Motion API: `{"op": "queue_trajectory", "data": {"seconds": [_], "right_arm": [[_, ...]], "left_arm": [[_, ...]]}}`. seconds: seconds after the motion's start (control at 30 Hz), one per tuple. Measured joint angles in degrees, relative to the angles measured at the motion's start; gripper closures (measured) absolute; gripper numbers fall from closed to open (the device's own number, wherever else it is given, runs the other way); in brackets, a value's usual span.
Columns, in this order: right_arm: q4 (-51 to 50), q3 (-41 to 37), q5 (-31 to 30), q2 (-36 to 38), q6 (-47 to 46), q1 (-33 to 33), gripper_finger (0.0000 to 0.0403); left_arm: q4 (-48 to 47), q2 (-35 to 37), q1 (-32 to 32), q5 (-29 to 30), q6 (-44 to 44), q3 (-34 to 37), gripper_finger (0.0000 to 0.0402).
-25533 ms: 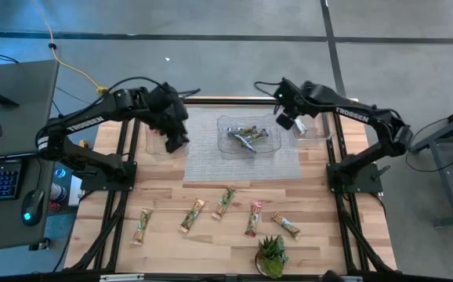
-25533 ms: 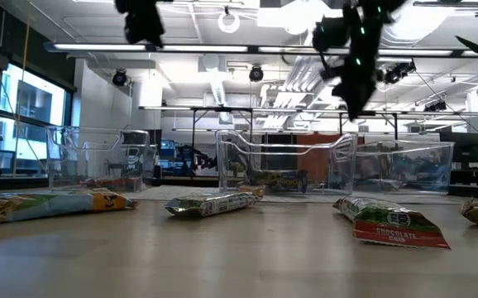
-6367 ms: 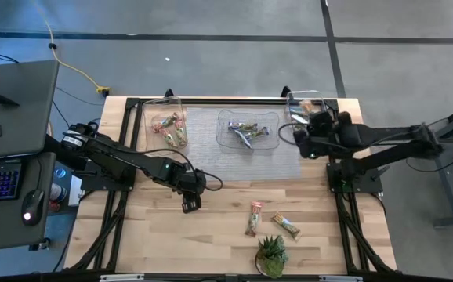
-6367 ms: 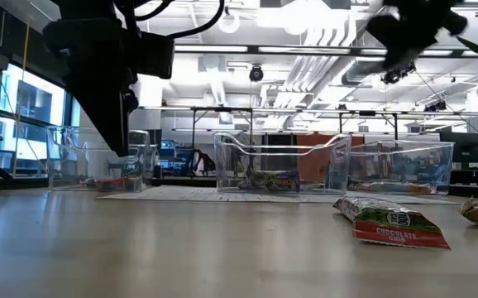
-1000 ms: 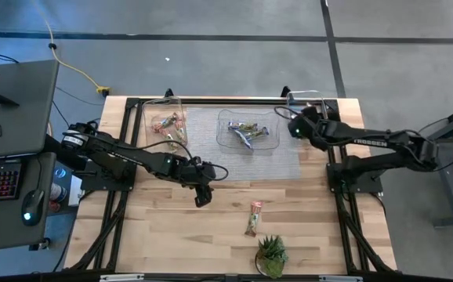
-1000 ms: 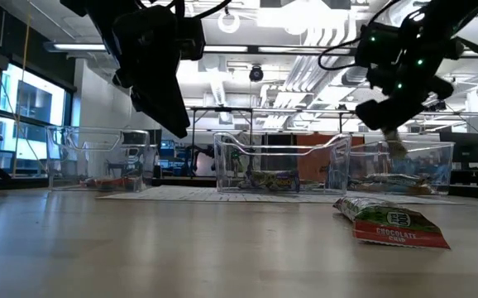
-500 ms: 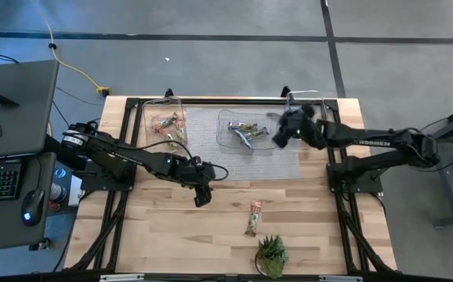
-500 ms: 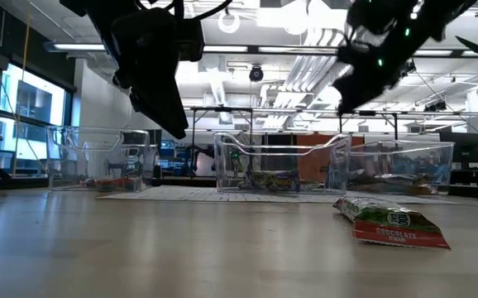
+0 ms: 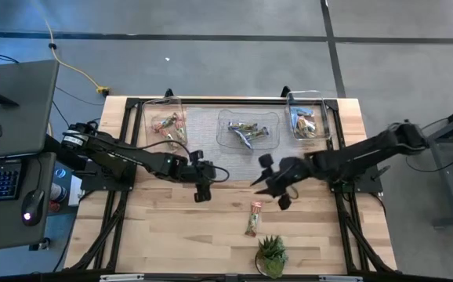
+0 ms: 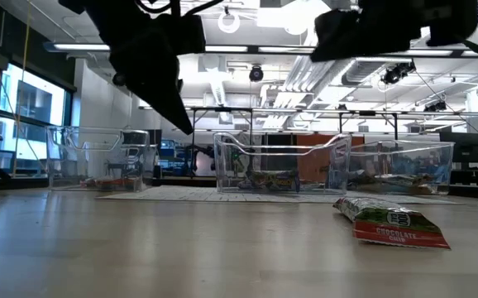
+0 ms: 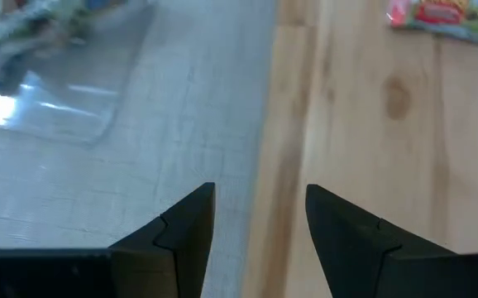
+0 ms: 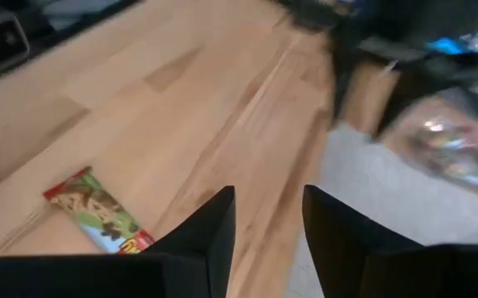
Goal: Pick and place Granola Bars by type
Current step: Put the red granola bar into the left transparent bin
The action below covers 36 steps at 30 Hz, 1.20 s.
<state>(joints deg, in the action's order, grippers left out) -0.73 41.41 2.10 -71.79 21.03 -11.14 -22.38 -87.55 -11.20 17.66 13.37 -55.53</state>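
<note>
Nearly done: one granola bar (image 9: 253,218) is left on the table (image 9: 164,227), near the plant (image 9: 271,254); others fill three bins. Right end effector (image 9: 277,189) hangs released up behind it, left end effector (image 9: 202,193) released too.

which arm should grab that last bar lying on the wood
Right, probably. Its open, empty right hand hovers well up behind the granola bar, nearer than the left hand, which is also open and empty but farther off.
</note>
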Motion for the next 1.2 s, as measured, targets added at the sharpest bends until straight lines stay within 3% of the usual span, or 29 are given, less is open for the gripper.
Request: {"op": "queue_trajectory", "data": {"seconds": [0.13,0.27,0.53,0.7,0.97,1.2], "right_arm": [[4.3,0.0,-2.7,-7.0,0.0,-0.6,0.0279],[4.1,0.0,-4.6,-9.6,1.0,-0.5,0.028],[0.6,0.0,16.6,-10.3,0.8,-1.2,0.0329],[-1.6,0.0,18.0,-13.4,0.7,-2.9,0.0395],[5.1,0.0,18.0,-25.2,0.9,-5.0,0.0399],[13.1,1.8,16.8,-30.5,3.1,-5.0,0.04]], "left_arm": [[3.7,0.0,0.0,0.6,1.5,0.0,0.0218],[8.3,0.0,0.0,-5.1,4.5,0.0,0.0218],[8.3,0.0,0.0,-5.7,3.4,0.0,0.0218],[8.7,0.0,0.0,-4.9,3.6,0.0,0.0218],[8.8,0.0,0.0,-5.1,3.6,0.0,0.0218],[8.9,0.0,0.0,-5.1,3.4,0.0,0.0218]]}}
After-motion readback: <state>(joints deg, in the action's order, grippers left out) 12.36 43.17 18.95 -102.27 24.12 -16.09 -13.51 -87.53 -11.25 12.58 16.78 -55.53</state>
